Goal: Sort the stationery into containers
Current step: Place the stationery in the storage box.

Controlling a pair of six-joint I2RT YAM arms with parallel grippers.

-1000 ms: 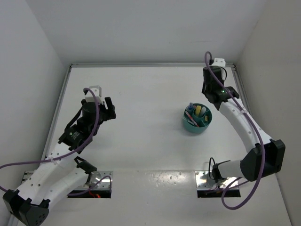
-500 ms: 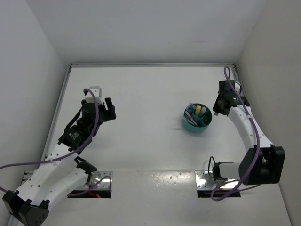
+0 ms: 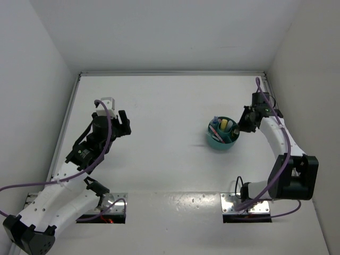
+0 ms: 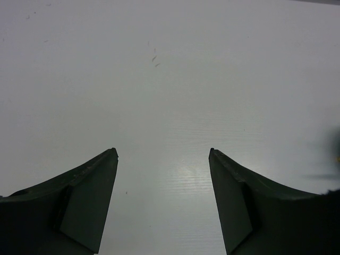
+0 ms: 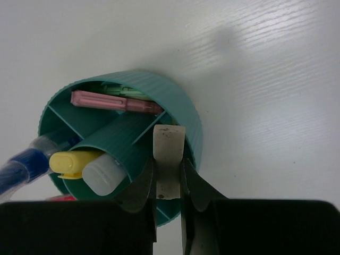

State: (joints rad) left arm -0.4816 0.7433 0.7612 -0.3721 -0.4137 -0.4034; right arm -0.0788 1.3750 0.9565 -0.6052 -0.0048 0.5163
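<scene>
The cup (image 3: 213, 142) stands on the bench (image 3: 170, 106). The right hand (image 3: 242, 126) is just beside the cup's right rim, pinching a block (image 5: 169, 154) at that rim, and the left hand (image 3: 122, 125) hangs well left of the cup. Inside the cup, a stick (image 5: 114, 102) lies in one compartment and a highlighter (image 5: 69, 162) in another.

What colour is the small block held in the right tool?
The block is off-white, faintly grey; it shows best in the right wrist view.

- A white, finely ribbed table (image 3: 170, 106) fills the frame under soft, even light.
- Plain white walls box it in: the back wall (image 3: 170, 32) at 12 o'clock, the left wall (image 3: 26, 79) at 9 and the right wall (image 3: 313, 53) at 3.
- A pale metal strip (image 3: 170, 73) edges the table at 12 o'clock.
- Two shiny metal plates (image 3: 227, 201) glint at 6 o'clock.
</scene>
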